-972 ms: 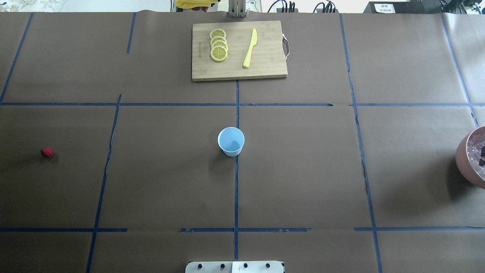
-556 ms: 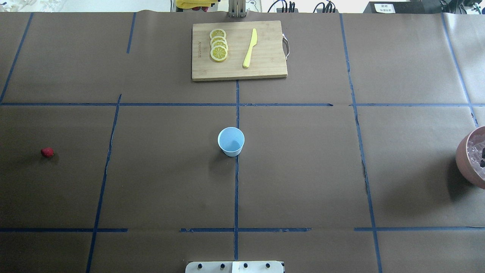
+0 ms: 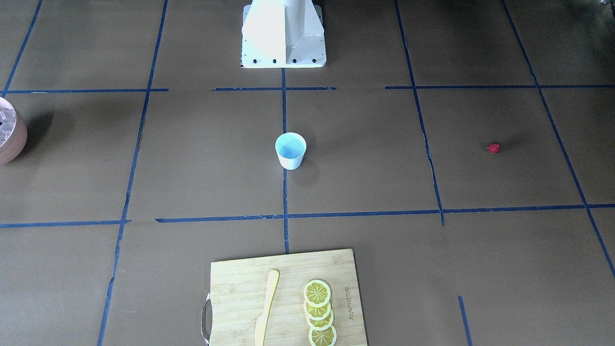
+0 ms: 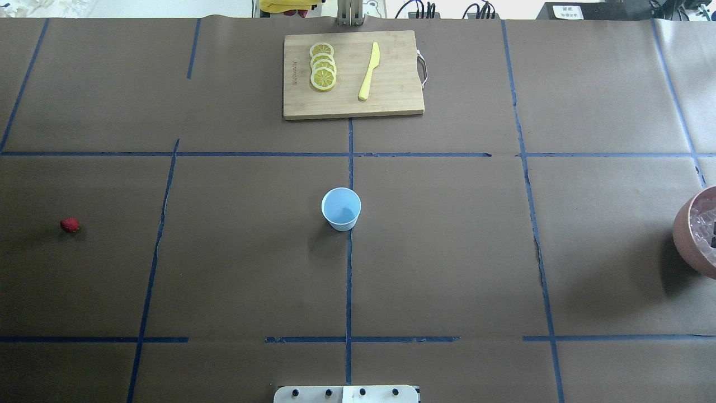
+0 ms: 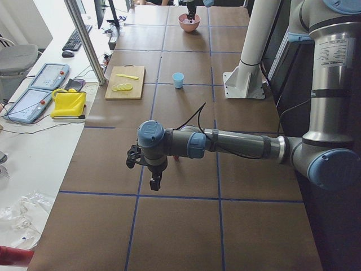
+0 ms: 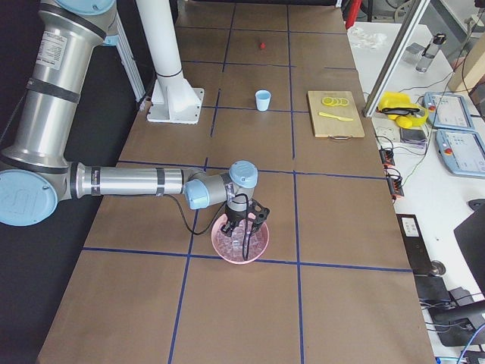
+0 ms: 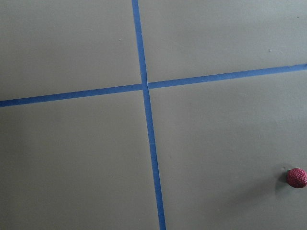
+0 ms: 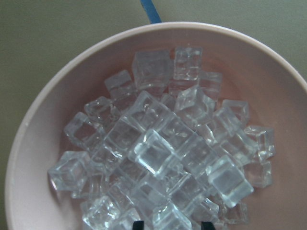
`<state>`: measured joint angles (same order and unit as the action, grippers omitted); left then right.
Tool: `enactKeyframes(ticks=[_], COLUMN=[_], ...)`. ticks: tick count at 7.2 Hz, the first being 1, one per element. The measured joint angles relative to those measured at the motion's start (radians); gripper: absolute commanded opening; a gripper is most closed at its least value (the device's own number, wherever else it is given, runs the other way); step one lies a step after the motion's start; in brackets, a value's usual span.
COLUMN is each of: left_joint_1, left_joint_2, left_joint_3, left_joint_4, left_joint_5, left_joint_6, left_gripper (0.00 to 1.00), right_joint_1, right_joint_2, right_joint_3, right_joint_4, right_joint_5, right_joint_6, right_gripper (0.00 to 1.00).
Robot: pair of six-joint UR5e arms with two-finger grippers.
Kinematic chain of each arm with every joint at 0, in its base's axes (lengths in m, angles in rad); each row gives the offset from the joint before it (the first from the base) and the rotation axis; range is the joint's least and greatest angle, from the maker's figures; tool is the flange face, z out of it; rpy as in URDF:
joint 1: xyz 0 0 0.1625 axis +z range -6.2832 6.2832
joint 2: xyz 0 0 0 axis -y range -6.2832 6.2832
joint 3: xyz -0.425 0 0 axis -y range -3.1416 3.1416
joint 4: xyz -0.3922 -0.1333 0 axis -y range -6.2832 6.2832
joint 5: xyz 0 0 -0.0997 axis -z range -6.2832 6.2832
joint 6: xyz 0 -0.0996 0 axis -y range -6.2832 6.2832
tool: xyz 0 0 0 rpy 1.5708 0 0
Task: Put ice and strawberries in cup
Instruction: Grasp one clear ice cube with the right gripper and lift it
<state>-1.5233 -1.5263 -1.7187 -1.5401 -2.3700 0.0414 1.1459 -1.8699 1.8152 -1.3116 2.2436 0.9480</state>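
The white cup (image 4: 341, 209) with a pale blue inside stands upright mid-table, also in the front view (image 3: 290, 150). The red strawberry (image 4: 70, 225) lies alone far to the left; the left wrist view shows it at the lower right (image 7: 296, 177). The ice cubes (image 8: 158, 153) are piled in the pinkish-brown bowl (image 8: 29, 124) at the table's right edge (image 4: 685, 235). My right gripper (image 8: 172, 225) hangs open just above the ice, as the right side view (image 6: 244, 231) shows. My left gripper (image 5: 153, 183) hovers above the table near the strawberry; I cannot tell whether it is open.
A wooden cutting board (image 4: 391, 106) with several lemon slices (image 4: 323, 66) and a yellow knife (image 4: 369, 71) lies at the far middle edge. Blue tape lines (image 4: 349, 280) cross the brown table cover. The robot's base (image 3: 283, 33) stands in front of the cup.
The dark tip of my right gripper over the bowl has shifted slightly toward the view's right edge. The cup and strawberry have not moved.
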Motion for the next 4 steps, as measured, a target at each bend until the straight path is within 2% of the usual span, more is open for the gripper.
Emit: enactKeyframes(ticks=[1, 3, 4], left_joint_1=[0.0, 0.0, 0.0], left_joint_2=[0.0, 0.0, 0.0], left_joint_3=[0.0, 0.002, 0.002], left_joint_4=[0.0, 0.0, 0.0], left_joint_5=[0.0, 0.0, 0.001], left_joint_6=[0.0, 0.0, 0.0], left_gripper=[1.0, 1.0, 1.0], right_joint_1=[0.0, 0.0, 0.0], right_joint_2=[0.0, 0.0, 0.0], right_joint_3=[0.0, 0.003, 0.007], right_joint_4=[0.0, 0.0, 0.0], right_joint_5=[-0.002, -0.005, -0.005], right_joint_6=[0.0, -0.001, -0.001], right_gripper=[0.2, 0.03, 0.0])
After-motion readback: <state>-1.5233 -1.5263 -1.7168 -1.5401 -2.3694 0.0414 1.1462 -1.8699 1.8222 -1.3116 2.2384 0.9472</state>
